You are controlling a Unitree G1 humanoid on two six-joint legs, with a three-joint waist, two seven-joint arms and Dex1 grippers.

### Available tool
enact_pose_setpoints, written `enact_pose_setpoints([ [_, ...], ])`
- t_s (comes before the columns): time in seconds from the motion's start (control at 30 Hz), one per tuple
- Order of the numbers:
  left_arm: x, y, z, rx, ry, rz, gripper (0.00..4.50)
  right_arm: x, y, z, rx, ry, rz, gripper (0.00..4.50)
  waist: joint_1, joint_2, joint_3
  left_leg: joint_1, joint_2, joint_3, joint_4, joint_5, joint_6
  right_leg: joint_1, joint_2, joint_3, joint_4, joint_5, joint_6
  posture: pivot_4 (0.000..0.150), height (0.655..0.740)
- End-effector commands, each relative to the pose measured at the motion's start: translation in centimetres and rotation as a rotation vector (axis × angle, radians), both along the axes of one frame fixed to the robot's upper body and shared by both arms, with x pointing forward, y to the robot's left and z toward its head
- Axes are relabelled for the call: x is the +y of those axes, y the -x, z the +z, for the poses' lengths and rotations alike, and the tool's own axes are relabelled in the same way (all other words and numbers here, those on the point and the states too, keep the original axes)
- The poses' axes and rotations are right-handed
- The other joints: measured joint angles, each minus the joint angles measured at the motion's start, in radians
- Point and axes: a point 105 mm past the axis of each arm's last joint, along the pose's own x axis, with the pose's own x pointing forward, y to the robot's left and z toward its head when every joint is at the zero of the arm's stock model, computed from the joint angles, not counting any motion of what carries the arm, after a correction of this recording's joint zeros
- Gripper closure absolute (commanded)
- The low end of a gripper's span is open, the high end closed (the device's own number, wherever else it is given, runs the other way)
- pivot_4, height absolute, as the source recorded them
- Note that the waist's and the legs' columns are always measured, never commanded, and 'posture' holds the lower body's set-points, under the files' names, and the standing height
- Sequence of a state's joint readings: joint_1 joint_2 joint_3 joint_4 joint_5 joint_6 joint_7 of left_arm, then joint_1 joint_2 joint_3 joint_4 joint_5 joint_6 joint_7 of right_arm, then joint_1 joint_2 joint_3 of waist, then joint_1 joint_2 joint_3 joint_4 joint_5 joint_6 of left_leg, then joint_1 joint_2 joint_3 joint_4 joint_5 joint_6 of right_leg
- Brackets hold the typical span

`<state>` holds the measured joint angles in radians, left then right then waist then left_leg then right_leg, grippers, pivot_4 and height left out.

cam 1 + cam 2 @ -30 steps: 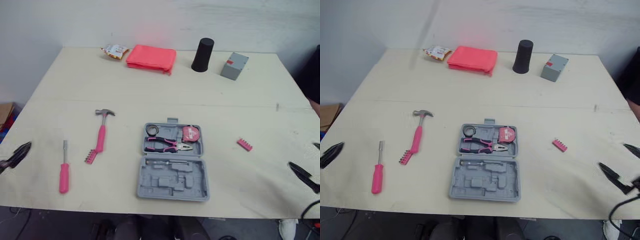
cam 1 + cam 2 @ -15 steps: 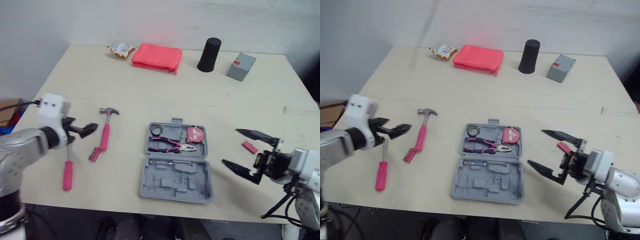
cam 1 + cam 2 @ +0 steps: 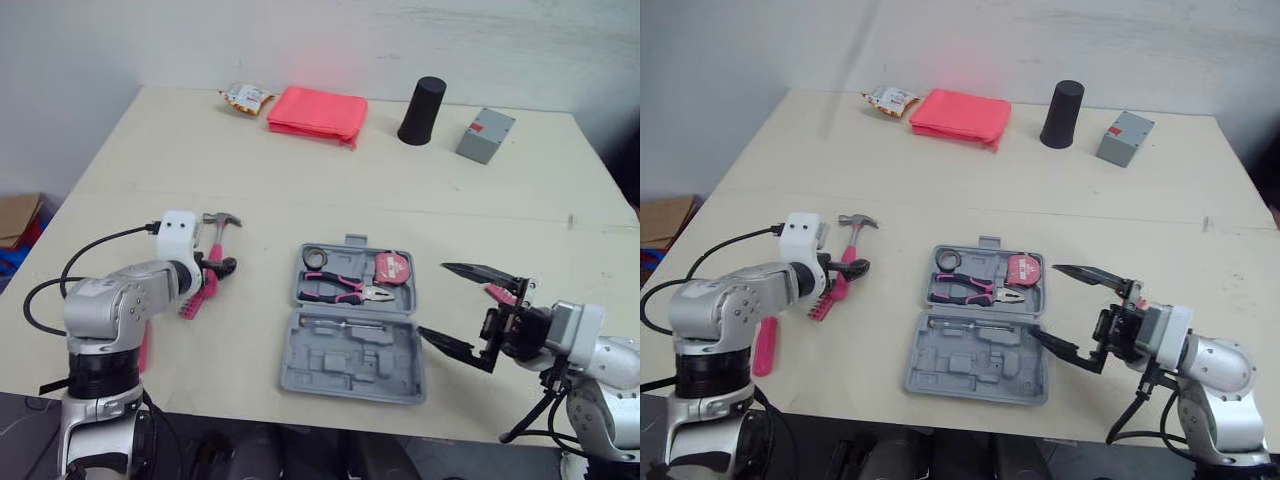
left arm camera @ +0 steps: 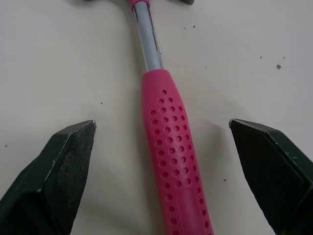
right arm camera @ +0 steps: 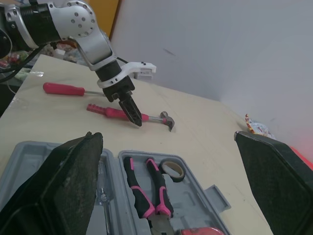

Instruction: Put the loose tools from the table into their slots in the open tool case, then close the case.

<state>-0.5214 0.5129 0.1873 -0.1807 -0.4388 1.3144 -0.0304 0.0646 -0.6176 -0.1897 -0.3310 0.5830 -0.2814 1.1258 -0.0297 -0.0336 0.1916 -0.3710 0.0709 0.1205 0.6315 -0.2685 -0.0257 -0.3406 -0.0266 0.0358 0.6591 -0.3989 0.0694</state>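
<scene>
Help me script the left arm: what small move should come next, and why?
Probably close the left gripper on the hammer by its pink handle: its jaws stand open either side of that handle, and the hammer lies on the table outside the tool case.

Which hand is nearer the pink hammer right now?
Left. The left hand is open, with the hammer grip lying between its fingers, untouched. The right hand hangs open on the far side of the tool case, well away from it.
</scene>
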Motion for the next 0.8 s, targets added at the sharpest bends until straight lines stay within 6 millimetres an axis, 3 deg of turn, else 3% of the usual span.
enact_pose_setpoints([
  [0.03,0.2,-0.1,-0.5,0.021,-0.023,-0.017,0.59,0.9,0.4,1.0,-0.04,-0.008,-0.003,0.0,0.001,0.0,0.0,0.0,0.0,0.0,0.0,0.0,0.0,0.0,0.0,0.0,0.0,0.0,0.0,0.15,0.74],
  [0.1,0.2,0.0,-0.9,0.034,-0.026,-0.03,1.18,1.2,0.4,1.2,-0.043,-0.008,-0.015,0.0,0.002,0.0,0.0,0.0,0.0,0.0,0.0,0.0,0.0,0.0,0.0,0.0,0.0,0.0,0.0,0.15,0.74],
  [0.3,0.0,-0.1,-1.3,0.026,-0.014,-0.029,3.8,1.4,1.0,1.7,-0.042,-0.004,-0.05,0.0,0.005,0.0,0.0,0.0,-0.001,0.0,0.0,0.0,0.0,0.0,-0.001,0.0,0.0,0.0,0.0,0.15,0.74],
  [0.4,-0.3,-0.9,-0.3,-0.059,-0.003,-0.046,3.94,1.0,1.1,2.0,-0.04,-0.001,-0.087,0.0,0.006,0.0,0.0,0.0,-0.001,0.0,0.0,0.0,0.001,0.001,-0.001,0.0,0.0,0.0,0.0,0.15,0.74],
  [0.57,-1.5,-2.1,3.8,-0.358,0.0,-0.159,3.94,0.3,1.4,2.0,-0.025,0.01,-0.125,0.0,0.004,-0.002,0.001,-0.001,-0.002,-0.001,0.0,0.001,0.001,0.0,-0.001,-0.001,0.001,0.001,0.0,0.15,0.74],
  [0.67,-4.1,-0.6,7.1,-0.549,-0.033,-0.47,3.94,-0.6,1.5,1.7,-0.009,0.038,-0.14,0.0,0.002,-0.002,0.001,-0.002,-0.002,0.0,-0.001,0.001,0.001,-0.001,-0.001,-0.001,0.0,0.001,0.0,0.15,0.74],
  [0.8,-7.7,4.2,8.8,-0.627,-0.04,-0.977,3.94,-1.6,1.8,1.2,0.006,0.101,-0.146,0.0,0.0,-0.001,0.001,-0.002,0.0,0.003,-0.003,0.001,0.0,-0.002,0.0,0.0,-0.003,0.0,-0.001,0.15,0.74],
])
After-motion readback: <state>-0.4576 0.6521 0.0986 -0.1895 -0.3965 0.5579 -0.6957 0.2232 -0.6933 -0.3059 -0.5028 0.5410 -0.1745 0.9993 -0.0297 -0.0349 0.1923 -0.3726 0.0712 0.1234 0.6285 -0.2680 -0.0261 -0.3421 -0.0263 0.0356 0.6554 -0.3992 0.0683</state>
